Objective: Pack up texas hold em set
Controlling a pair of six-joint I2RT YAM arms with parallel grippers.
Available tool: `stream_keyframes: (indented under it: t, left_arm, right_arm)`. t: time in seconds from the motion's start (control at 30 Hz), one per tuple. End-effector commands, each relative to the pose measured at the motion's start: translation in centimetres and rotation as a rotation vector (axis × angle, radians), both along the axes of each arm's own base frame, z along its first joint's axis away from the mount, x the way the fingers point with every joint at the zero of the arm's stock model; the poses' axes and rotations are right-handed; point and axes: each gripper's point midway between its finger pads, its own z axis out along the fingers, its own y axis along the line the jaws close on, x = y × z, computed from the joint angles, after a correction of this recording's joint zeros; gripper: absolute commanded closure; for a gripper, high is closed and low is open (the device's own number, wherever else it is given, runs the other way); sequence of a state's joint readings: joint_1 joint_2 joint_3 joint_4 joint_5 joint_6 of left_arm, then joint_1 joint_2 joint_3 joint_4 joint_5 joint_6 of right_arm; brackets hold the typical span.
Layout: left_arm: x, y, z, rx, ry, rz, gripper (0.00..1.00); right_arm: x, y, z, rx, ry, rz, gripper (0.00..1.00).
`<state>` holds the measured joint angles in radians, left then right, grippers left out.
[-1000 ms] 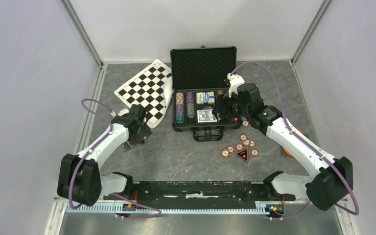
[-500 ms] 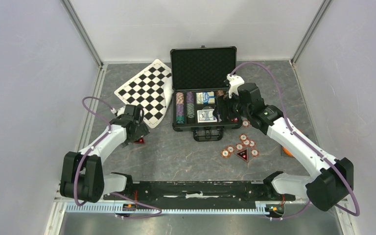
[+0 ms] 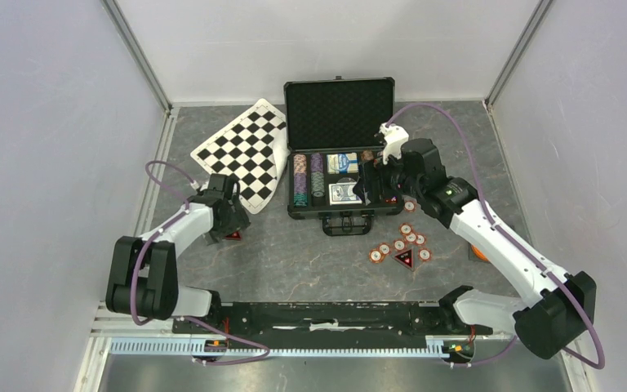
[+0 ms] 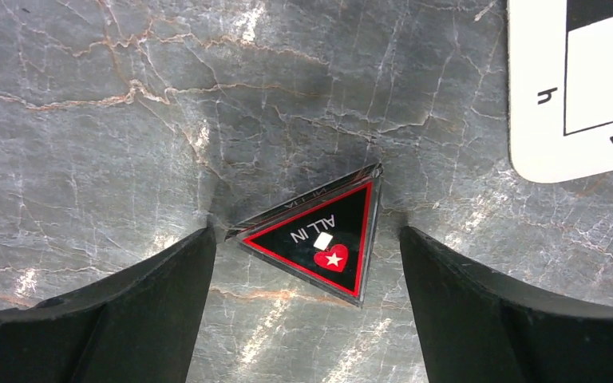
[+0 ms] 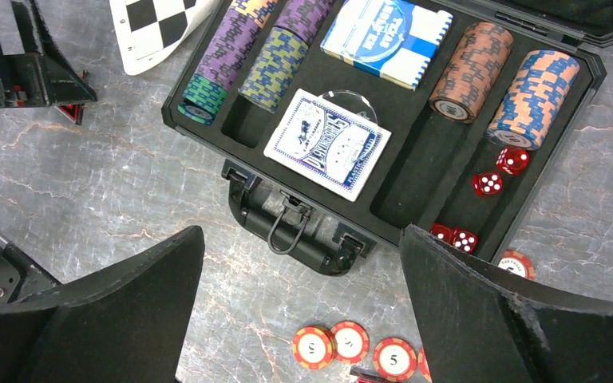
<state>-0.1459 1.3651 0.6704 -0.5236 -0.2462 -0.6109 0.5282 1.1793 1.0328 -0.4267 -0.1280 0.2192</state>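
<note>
We see the triangle ALL IN button (image 4: 319,236) low in the middle, between the wide-open fingers (image 4: 160,295) of our left gripper (image 4: 306,239), which grips nothing.

Counted: one black case (image 3: 339,114). Card decks numbered two: blue-white box (image 5: 386,40), blue-backed deck (image 5: 327,144). Chip stacks (image 5: 275,60) in case: four. Red dice (image 5: 487,183) visible: four. Triangular ALL IN buttons: two, one (image 4: 319,235) at left, one (image 3: 404,259) at right. Loose chips (image 3: 384,249) lay on table (image 3: 310,261): some seven clustered, one more (image 3: 409,207) beside case. Checkered board (image 3: 245,151): one
</note>
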Motion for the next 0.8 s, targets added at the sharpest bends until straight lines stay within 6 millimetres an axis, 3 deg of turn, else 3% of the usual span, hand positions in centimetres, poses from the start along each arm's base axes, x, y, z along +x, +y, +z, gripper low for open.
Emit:
stream_keyframes:
  t: [0.0,0.33,0.5,0.63,0.77]
  left_arm:
    - [1.2,-0.4,0.2,-0.014,-0.009,-0.038,0.1]
    - [1.6,-0.7,-0.9,-0.068,0.021,-0.037,0.13]
    - [1.4,-0.8,-0.8,-0.079,0.021,-0.04,0.22]
    - [1.0,-1.0,-0.6,-0.087,0.021,-0.045,0.17]
    - [0.9,-1.2,-0.6,-0.088,0.027,-0.053,0.21]
  right_arm:
    - [-0.2,0.4,1.7,0.043,-0.048,0.032,0.02]
    - [-0.7,0.7,2.2,0.062,-0.054,0.051,0.02]
    - [-0.7,0.7,2.0,0.063,-0.051,0.049,0.02]
    - [-0.7,0.7,2.0,0.066,-0.049,0.049,0.02]
    - [-0.7,0.8,2.2,0.071,-0.051,0.049,0.02]
